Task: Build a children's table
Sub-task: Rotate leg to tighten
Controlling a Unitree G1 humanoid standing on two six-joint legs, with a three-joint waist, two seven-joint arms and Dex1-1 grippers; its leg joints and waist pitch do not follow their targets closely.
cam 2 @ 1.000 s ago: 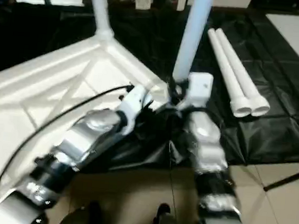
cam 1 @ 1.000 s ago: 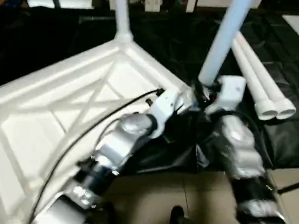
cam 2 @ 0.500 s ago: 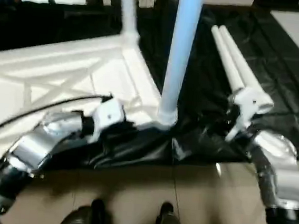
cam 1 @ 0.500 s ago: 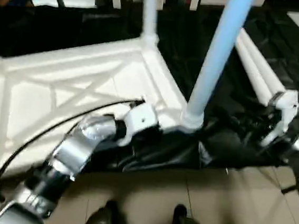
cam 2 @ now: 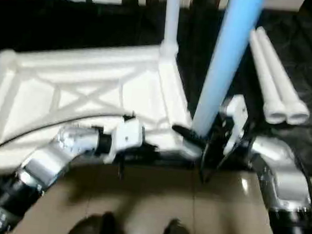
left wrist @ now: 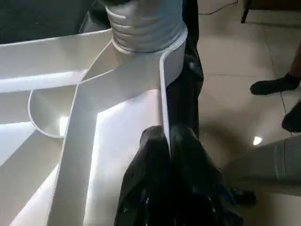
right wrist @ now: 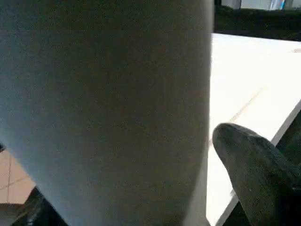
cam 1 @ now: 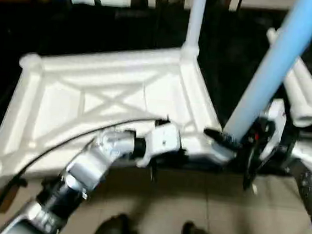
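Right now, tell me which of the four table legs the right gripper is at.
The near upright leg, standing in the tabletop's near corner socket. The right gripper sits at its base. The other upright leg stands at the far corner; two legs lie on the black sheet.

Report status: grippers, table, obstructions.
Left gripper shut on tabletop rim. Right gripper open around near leg. Two legs standing, two spare legs on black sheet. Nothing obstructing.

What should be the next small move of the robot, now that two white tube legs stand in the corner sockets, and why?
Probably close the right gripper on the near upright leg, to turn or seat it in its socket. Its fingers stand open around the upright near leg, while the left gripper pinches the rim of the white plastic ribbed tabletop, steadying it.
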